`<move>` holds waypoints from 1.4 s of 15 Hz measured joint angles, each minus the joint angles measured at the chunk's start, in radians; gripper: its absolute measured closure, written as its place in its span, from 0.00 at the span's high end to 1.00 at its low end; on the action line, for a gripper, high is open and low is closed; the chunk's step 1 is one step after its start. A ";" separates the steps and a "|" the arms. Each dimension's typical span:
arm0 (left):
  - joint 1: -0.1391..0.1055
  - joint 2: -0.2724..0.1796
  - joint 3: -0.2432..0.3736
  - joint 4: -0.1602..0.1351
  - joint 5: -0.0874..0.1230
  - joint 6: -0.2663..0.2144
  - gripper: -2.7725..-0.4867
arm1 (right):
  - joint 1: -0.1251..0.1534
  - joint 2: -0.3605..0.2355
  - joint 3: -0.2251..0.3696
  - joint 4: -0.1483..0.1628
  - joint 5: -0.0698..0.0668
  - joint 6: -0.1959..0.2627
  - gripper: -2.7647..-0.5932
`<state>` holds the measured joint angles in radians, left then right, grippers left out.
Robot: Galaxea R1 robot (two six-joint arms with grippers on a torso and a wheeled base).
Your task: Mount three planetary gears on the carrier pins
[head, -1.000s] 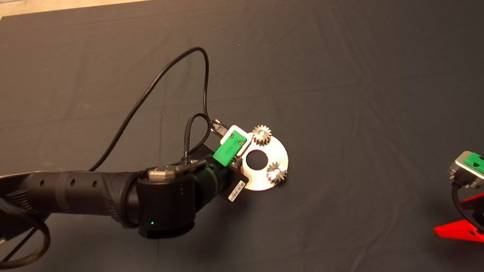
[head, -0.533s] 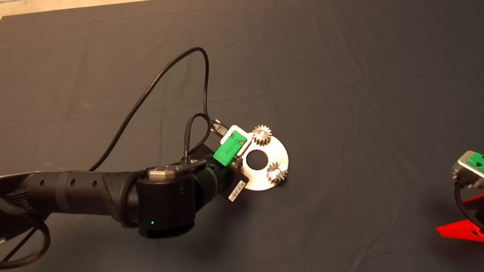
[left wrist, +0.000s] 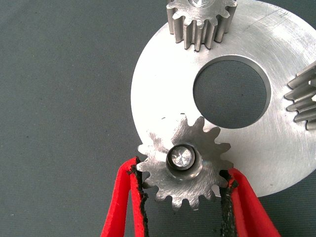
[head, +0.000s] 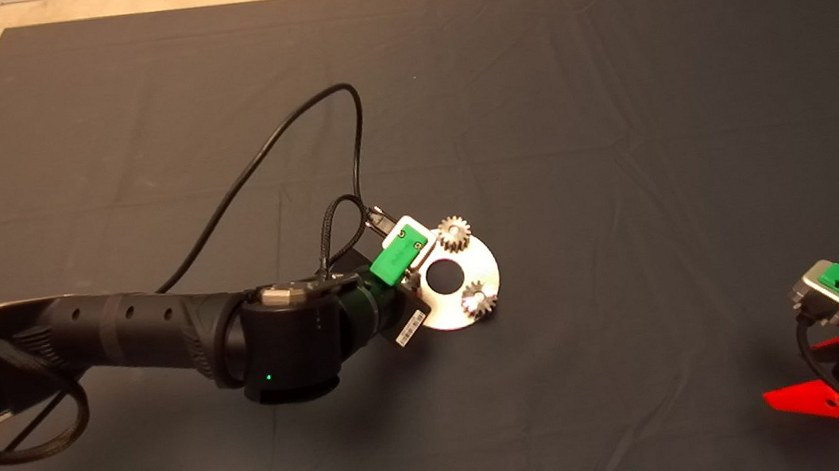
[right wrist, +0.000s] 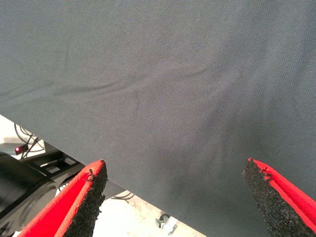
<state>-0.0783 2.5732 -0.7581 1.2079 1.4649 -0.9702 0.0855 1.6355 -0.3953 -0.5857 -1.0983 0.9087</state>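
Dim, warm light (glare on the disc [left wrist: 276, 148]), soft shadows.

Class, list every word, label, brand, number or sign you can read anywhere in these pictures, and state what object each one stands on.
No text can be read in any view.
White sticker with dark print on the black wrist of the left arm, beside the flat round silver disc: too small to read.
Silvery toothed metal gears, disc and dark grey mat: no markings show.
Green and red right gripper, parked at the lower right: no lettering shows.
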 joint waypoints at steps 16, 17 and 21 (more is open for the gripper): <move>0.000 -0.002 -0.009 -0.003 -0.022 0.001 0.19 | -0.011 -0.029 0.003 0.002 0.038 -0.014 0.67; 0.000 -0.002 -0.011 -0.007 -0.019 0.001 0.19 | -0.012 -0.029 0.003 0.002 0.038 -0.014 0.67; 0.000 -0.004 -0.011 -0.007 -0.019 0.003 0.28 | -0.014 -0.029 0.003 0.002 0.038 -0.014 0.67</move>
<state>-0.0783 2.5689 -0.7687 1.2013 1.4455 -0.9668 0.0717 1.6064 -0.3926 -0.5839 -1.0602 0.8943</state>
